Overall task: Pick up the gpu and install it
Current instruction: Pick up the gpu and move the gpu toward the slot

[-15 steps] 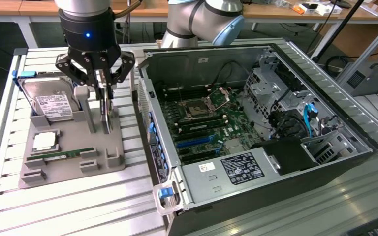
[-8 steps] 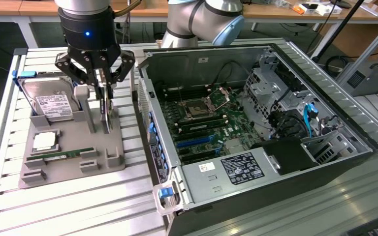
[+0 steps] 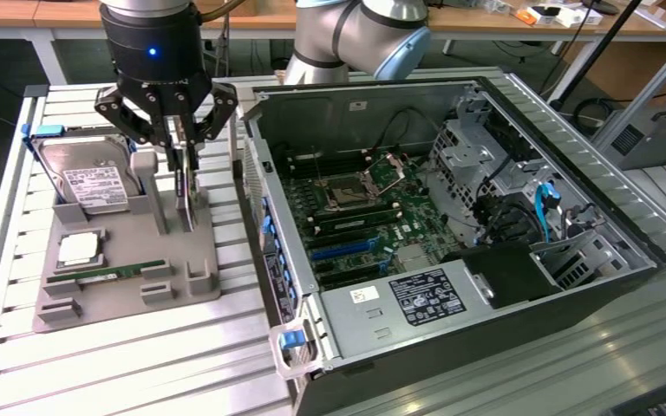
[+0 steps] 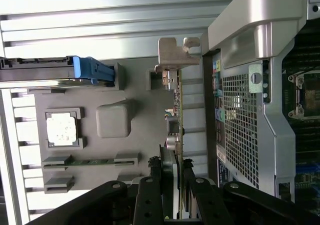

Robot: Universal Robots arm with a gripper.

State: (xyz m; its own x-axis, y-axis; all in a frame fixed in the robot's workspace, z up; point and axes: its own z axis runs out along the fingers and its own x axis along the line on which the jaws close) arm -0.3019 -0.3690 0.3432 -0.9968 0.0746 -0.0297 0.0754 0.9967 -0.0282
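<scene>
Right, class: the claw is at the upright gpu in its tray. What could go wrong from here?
1. The gpu stands on edge between posts of the grey tray; a tilted lift could snag it there.
2. The wall of the computer case is close beside the claw, so a low swing across could knock the card against it.

Silver arm [image 3: 336,30], blue joint cap [image 3: 409,52], black jaws
</scene>
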